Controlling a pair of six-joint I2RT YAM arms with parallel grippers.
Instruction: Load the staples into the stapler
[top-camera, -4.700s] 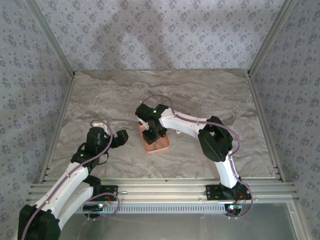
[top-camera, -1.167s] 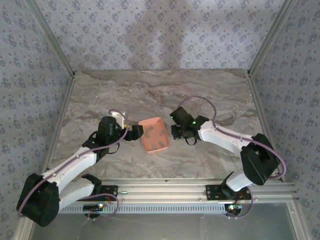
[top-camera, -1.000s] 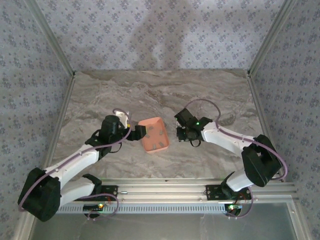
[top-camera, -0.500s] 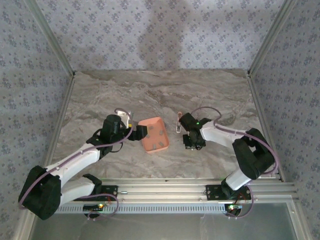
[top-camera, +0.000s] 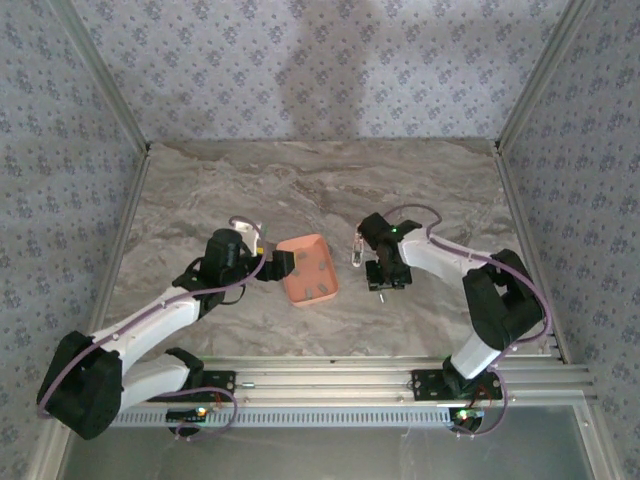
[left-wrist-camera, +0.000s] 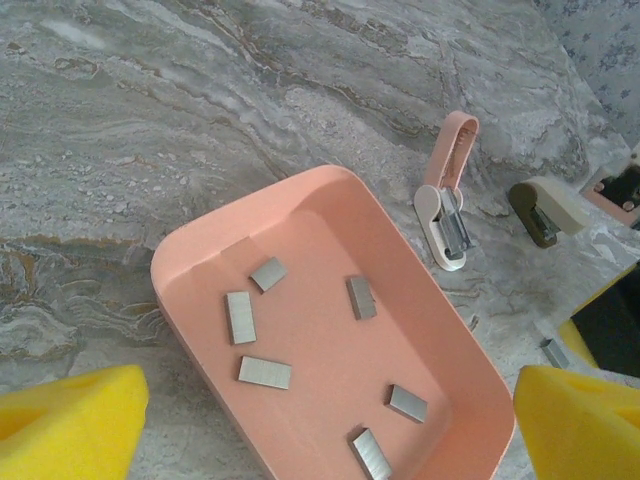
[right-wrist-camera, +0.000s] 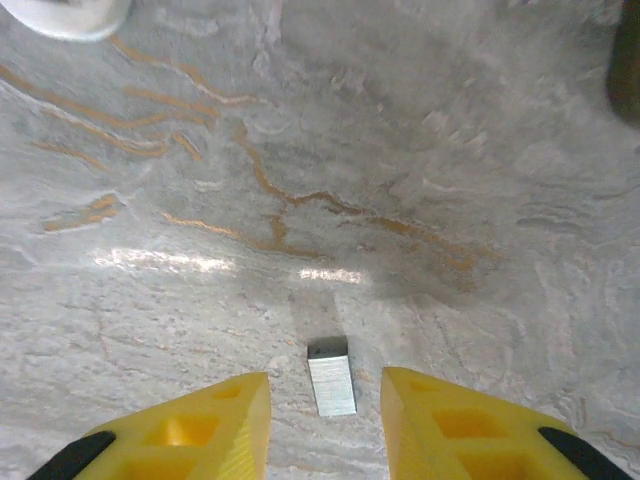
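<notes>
The pink and white stapler (top-camera: 356, 250) lies open on the table right of the salmon tray (top-camera: 302, 241); the left wrist view shows the stapler (left-wrist-camera: 447, 215) with its metal channel exposed. Several grey staples (left-wrist-camera: 245, 317) lie loose in the tray (left-wrist-camera: 190, 250). One more strip of staples (right-wrist-camera: 331, 378) lies flat on the table between the yellow fingers (right-wrist-camera: 200, 430) of my right gripper (right-wrist-camera: 326, 415), which is open and not touching it. My right gripper (top-camera: 384, 283) stands just below and right of the stapler. My left gripper (top-camera: 278, 264) is wide open at the tray's left end, held above it (left-wrist-camera: 330, 425).
A small beige and dark object (left-wrist-camera: 545, 208) lies on the table just beyond the stapler. Patterned walls and metal rails (top-camera: 520, 240) close in the marble table on three sides. The right arm's black body (left-wrist-camera: 610, 325) is close to the tray's far corner.
My right gripper moved off the stapler, down to the table beside it, and its jaws closed a little, with the staple strip on the table. The left gripper moved right, to the tray.
</notes>
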